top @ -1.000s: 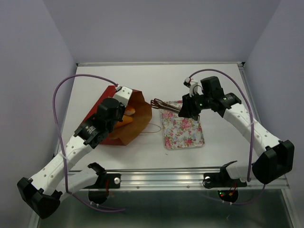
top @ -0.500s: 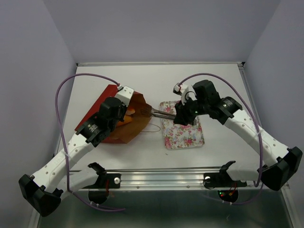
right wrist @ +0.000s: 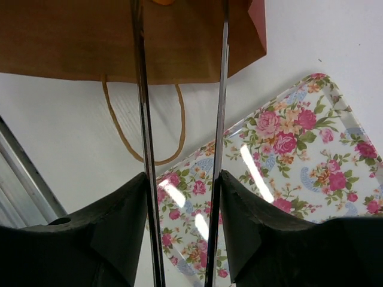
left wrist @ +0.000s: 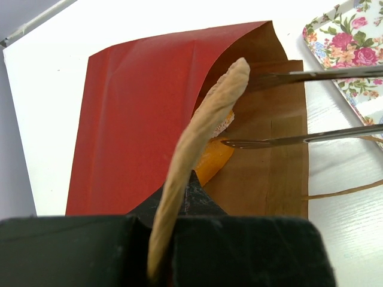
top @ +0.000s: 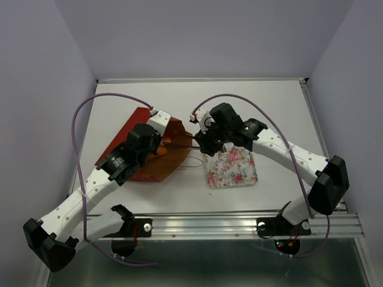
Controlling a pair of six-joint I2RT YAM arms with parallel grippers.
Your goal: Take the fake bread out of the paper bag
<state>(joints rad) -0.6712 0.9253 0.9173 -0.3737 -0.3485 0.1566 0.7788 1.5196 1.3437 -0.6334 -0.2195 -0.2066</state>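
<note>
The red-brown paper bag (top: 128,128) lies on its side, mouth toward the tray. My left gripper (top: 157,127) is shut on the bag's upper cord handle and holds it raised. Orange fake bread (left wrist: 212,164) shows inside the mouth, partly hidden by the lip; it also shows in the top view (top: 157,152). My right gripper (top: 206,139) holds a pair of metal tongs (right wrist: 140,89). The tongs' two arms are spread, and their tips (left wrist: 239,142) reach into the bag's mouth beside the bread, not closed on it.
A floral tray (top: 233,167) lies just right of the bag, under my right wrist (right wrist: 287,155). The bag's other cord handle (right wrist: 143,137) loops on the table between bag and tray. A metal rail (top: 203,224) runs along the near edge.
My right arm has swung left from over the tray, carrying the tongs' tips into the bag's mouth. My left gripper has kept hold of the bag's upper cord handle.
</note>
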